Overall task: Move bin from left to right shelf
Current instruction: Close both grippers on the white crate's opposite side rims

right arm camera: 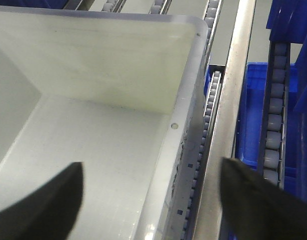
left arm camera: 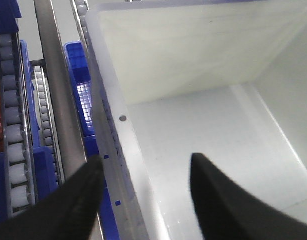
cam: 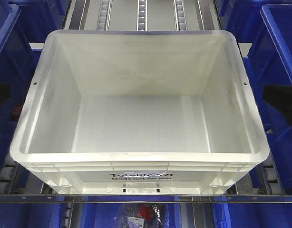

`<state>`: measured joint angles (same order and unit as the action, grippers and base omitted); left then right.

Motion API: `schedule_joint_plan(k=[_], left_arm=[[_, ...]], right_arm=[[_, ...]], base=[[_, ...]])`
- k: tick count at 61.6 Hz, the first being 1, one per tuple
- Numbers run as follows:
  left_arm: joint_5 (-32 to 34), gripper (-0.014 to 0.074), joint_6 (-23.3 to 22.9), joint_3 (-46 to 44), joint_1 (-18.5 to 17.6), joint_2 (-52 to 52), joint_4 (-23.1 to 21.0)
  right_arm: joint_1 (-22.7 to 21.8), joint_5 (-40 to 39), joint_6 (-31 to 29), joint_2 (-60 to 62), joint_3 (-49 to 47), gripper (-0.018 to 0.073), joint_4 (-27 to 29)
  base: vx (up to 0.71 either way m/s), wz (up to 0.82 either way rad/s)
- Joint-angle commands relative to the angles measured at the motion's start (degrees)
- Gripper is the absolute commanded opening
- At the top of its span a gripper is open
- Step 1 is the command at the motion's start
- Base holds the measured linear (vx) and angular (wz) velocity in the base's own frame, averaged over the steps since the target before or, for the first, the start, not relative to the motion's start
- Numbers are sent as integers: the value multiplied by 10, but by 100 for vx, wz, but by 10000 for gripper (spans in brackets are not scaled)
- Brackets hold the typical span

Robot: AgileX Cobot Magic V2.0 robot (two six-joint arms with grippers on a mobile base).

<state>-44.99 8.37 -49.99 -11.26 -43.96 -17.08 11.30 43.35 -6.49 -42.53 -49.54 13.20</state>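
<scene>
Rollers point(cam: 142, 14), left claw point(left arm camera: 146, 159), right claw point(right arm camera: 152, 165) straddling bin point(cam: 136, 158)

Whse pick area: roller flow racks point(cam: 142, 14) w/ blue bins point(cam: 281, 52).

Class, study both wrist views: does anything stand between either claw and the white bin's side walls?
Nothing visible does. The left claw is open short of the bin's left wall, neither jaw inside. The right claw sits the same way short of the right wall.
</scene>
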Motion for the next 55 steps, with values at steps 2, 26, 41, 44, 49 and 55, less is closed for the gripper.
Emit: schedule_joint_plan(k=[2,26,41,44,49,55], left_arm=[[39,518,0,-20,-3,-1,-15],[22,542,-18,-22,-3,-12,-44],[-29,542,-47,-83,-3,-112,-24],[-37,542,-51,-95,-3,-136,-24],[-42,542,-51,-114,-3,-169,-24],[-42,542,-50,-137,-3,-208,-19]], right_arm=[[-1,-35,1,-2,-18,715,7],[-1,-18,6,-12,-26,680,8],[-1,50,9,-109,-100,674,8],[-1,57,10,-131,-115,673,9],[-1,64,10,-166,-137,670,9],[-1,67,9,-200,-155,667,8]], base=[[0,0],[0,0],[0,0],[0,0],[0,0],[0,0]])
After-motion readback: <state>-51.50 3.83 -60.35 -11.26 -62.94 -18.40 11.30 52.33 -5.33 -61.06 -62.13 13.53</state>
